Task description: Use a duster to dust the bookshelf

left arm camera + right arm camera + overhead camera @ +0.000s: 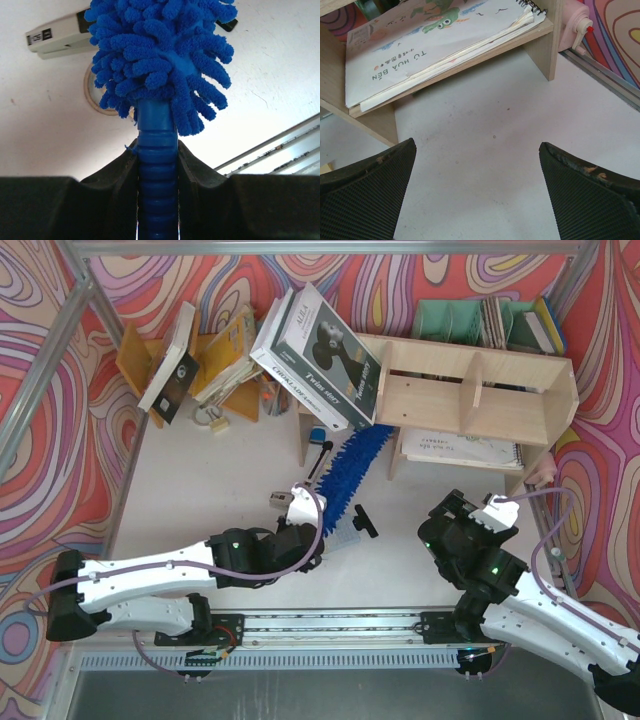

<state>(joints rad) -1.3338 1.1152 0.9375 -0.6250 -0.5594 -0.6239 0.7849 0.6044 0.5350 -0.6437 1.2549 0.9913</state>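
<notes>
The duster (357,468) is a bright-blue fluffy wand held slantwise above the white table in front of the bookshelf (470,390), its tip near the shelf's lower left. My left gripper (322,532) is shut on its ribbed blue handle (157,165), with the fluffy head (160,55) just beyond the fingers (200,175). My right gripper (477,190) is open and empty, well above bare table before the shelf's lower tier (450,67), which holds a spiral notebook (435,45). In the top view it (447,508) sits right of the duster.
A big grey box (320,355) leans on the shelf's left end. An orange rack with books (200,355) stands back left, a green organizer (470,320) behind the shelf. A stapler (55,35), a tape ring (95,97), a black marker (365,520) and a pink bottle (572,25) lie nearby.
</notes>
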